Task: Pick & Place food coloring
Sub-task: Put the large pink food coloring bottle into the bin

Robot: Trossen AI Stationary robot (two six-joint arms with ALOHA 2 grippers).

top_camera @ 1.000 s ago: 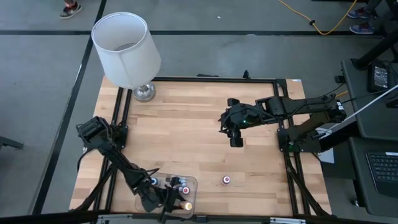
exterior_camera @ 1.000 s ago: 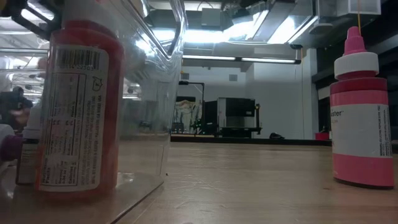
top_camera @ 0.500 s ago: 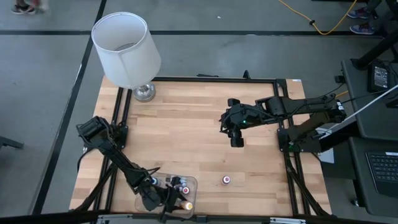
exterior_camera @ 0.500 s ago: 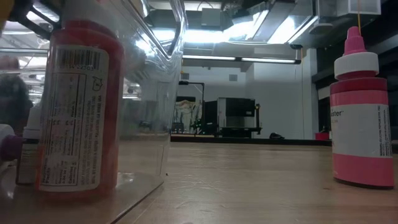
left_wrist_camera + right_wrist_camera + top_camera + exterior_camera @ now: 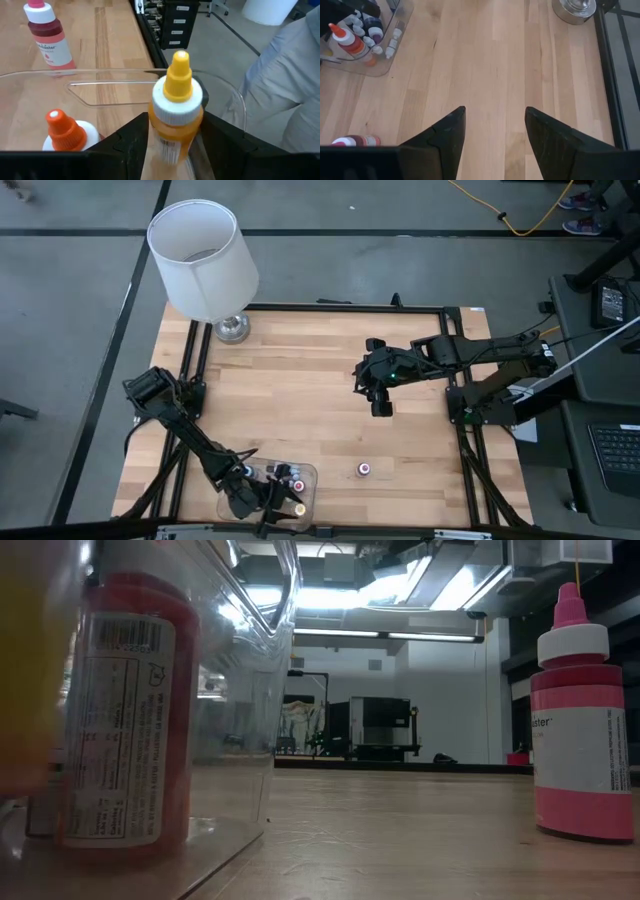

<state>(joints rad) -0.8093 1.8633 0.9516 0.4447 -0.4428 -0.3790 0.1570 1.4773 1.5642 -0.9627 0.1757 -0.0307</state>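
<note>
The left gripper (image 5: 172,145) reaches into the clear tray (image 5: 308,472) at the table's (image 5: 300,370) near edge, its dark fingers (image 5: 125,145) standing either side of an upright yellow bottle (image 5: 176,120) with a white collar and yellow tip. The fingers flank the bottle's body closely; whether they press on it or stand just clear cannot be told. Just beside the gripper, inside the same tray, sits an orange-capped bottle (image 5: 62,131), with a red bottle (image 5: 125,720) and other small ones (image 5: 370,27) clustered close by. A pink bottle (image 5: 46,36) stands upright on the bare wood beyond the tray wall, apart from the gripper. The right gripper (image 5: 492,132) hovers over the table's middle, well apart from the tray, its fingers spread wide and holding nothing. A white-shaded lamp (image 5: 203,262) stands at the far left corner. Grey cloth, perhaps a person's sleeve (image 5: 282,90), shows past the table edge.
</note>
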